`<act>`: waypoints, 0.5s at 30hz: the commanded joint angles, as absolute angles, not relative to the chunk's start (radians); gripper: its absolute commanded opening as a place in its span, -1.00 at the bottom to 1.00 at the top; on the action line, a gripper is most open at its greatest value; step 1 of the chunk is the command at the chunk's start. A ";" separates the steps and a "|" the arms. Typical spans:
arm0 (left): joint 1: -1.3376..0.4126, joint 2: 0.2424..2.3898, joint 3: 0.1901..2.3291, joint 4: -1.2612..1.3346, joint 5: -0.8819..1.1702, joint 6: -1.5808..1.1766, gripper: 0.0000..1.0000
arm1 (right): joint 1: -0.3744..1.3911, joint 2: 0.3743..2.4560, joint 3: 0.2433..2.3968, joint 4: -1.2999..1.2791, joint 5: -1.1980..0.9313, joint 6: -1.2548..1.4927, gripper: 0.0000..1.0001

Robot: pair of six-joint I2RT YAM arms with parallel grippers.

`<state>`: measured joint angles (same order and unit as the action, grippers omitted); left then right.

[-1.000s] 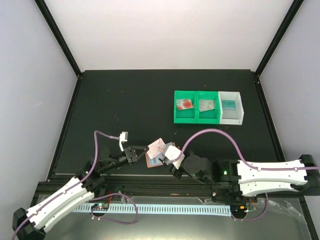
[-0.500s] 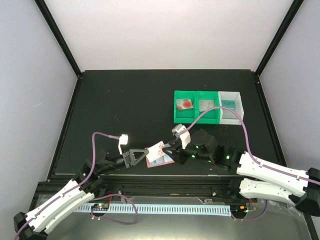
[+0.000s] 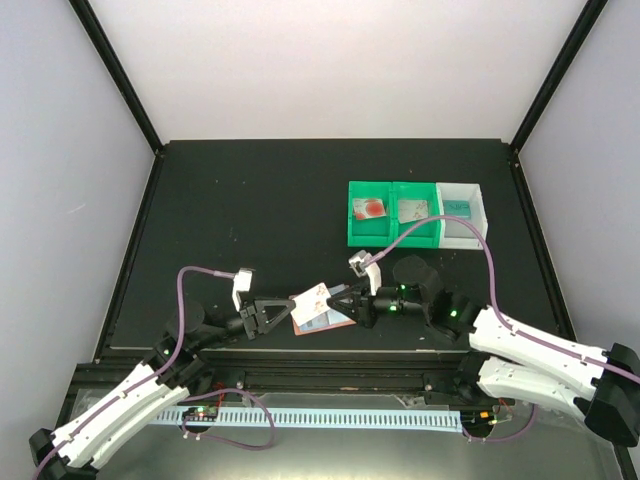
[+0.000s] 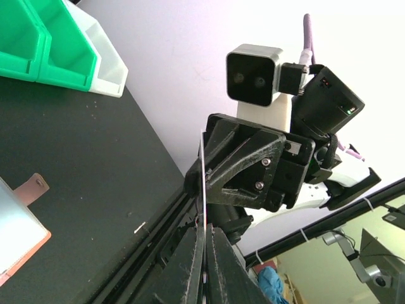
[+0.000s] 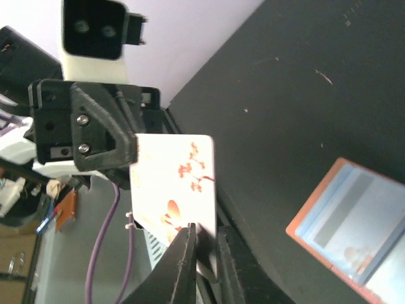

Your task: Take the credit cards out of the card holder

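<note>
Black tabletop (image 3: pixel 230 200) under pale walls (image 3: pixel 330 70); the left gripper (image 3: pixel 289 306) is clenched on a whitish plastic card with reddish marks (image 3: pixel 313 296), held up near the salmon-pink bifold card holder (image 3: pixel 325 320), which lies open; the right gripper (image 3: pixel 335 297) straddles the card's opposite edge, and I cannot tell whether it is clamped.

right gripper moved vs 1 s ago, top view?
Yes. The right gripper has swung up the view, nearer the fixed green bins, and now sits at the credit card that the left gripper holds.
</note>
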<state>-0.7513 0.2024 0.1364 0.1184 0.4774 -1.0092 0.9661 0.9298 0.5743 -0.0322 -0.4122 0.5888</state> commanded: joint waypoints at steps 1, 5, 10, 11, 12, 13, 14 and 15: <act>-0.752 0.194 0.127 0.153 0.487 -0.992 -0.97 | 0.949 0.910 0.567 0.059 -0.488 0.617 -0.88; -0.751 0.198 0.131 0.127 0.470 -0.990 -0.94 | 0.944 0.898 0.546 0.082 -0.488 0.637 -0.98; -0.752 0.188 0.145 0.043 0.422 -0.980 -0.11 | 0.934 0.891 0.542 0.085 -0.491 0.636 -0.98; -0.751 0.185 0.146 0.029 0.413 -0.976 0.10 | 0.930 0.888 0.543 0.081 -0.486 0.630 -0.98; -0.751 0.183 0.146 0.019 0.406 -0.971 0.30 | 0.924 0.883 0.545 0.070 -0.478 0.618 -0.98; -0.752 0.181 0.146 0.010 0.399 -0.966 0.47 | 0.914 0.878 0.550 0.052 -0.465 0.604 -0.98; -0.751 0.181 0.147 0.000 0.394 -0.964 0.62 | 0.904 0.870 0.557 0.030 -0.450 0.589 -0.98; -0.750 0.181 0.149 -0.011 0.387 -0.963 0.75 | 0.891 0.864 0.565 0.008 -0.438 0.574 -0.98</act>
<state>-0.7475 0.1967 0.1280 0.0452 0.4267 -0.9836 0.9264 0.8986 0.5472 0.0418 -0.4778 0.6247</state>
